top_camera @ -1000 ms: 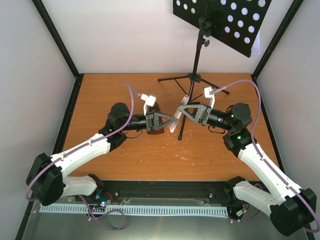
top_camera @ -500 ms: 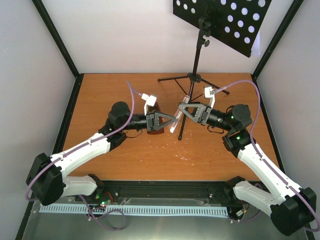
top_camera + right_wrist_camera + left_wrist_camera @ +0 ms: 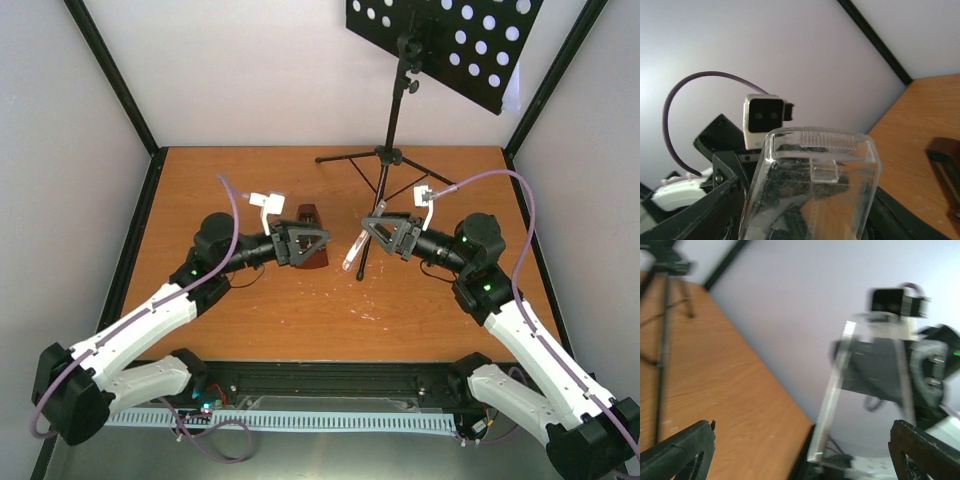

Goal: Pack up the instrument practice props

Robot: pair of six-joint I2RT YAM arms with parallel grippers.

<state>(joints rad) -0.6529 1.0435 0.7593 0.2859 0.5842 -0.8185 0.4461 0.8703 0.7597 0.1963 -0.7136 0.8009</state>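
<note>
The red-brown metronome (image 3: 313, 262) lies on the table, partly under my left gripper (image 3: 318, 241), which stands open with nothing between its fingers (image 3: 682, 452). My right gripper (image 3: 362, 240) is shut on the metronome's clear plastic cover (image 3: 352, 252), held off the table in front of the stand's pole. The cover (image 3: 815, 180) fills the right wrist view, with the metronome (image 3: 945, 160) at its right edge. In the left wrist view the cover (image 3: 832, 395) hangs ahead of my open left gripper (image 3: 802, 440). The black music stand (image 3: 392, 120) stands at the back, and a white page edge (image 3: 513, 97) shows behind its desk.
The stand's tripod legs (image 3: 345, 157) spread over the back middle of the table, one leg reaching forward between the two grippers. Black frame posts (image 3: 115, 75) and white walls close in both sides.
My left gripper has opened and drawn back to the left, uncovering more of the metronome. The right gripper, still gripping the clear cover, has shifted slightly down and toward me.
</note>
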